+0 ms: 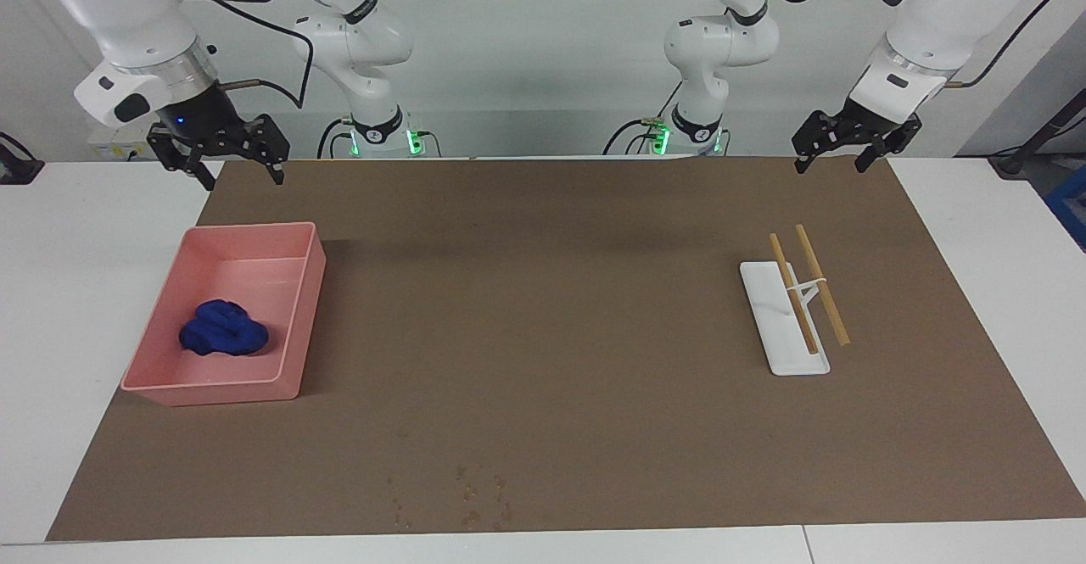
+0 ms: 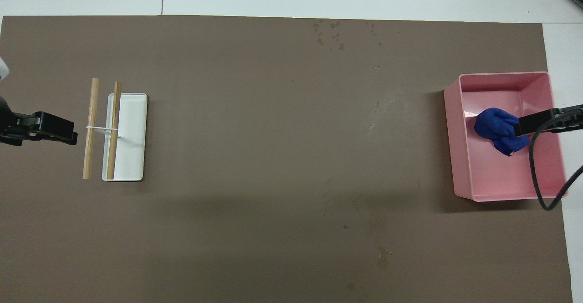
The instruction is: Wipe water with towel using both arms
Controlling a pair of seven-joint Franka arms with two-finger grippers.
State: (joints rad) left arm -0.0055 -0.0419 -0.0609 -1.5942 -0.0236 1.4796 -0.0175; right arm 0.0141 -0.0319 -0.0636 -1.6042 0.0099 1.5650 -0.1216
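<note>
The deep-blue towel [image 1: 223,329] lies bunched in the pink tray [image 1: 246,226] at the right arm's end of the table. From overhead, the towel [image 2: 494,127] is partly covered by my right gripper [image 2: 524,125]. In the facing view the right gripper [image 1: 243,175] hangs high above the tray, open, well clear of the towel. Small water drops [image 1: 475,496] dot the mat's edge farthest from the robots, also showing overhead as water drops [image 2: 332,34]. My left gripper [image 1: 830,164] waits open in the air at the left arm's end, empty; overhead, the left gripper [image 2: 63,130] sits beside the sticks.
A white flat stand [image 1: 776,326] carrying two wooden sticks [image 1: 821,286] tied with a white band sits toward the left arm's end; overhead, the stand [image 2: 132,139] is beside the left gripper. A brown mat [image 1: 543,309] covers the white table. A black cable [image 2: 533,166] hangs over the tray.
</note>
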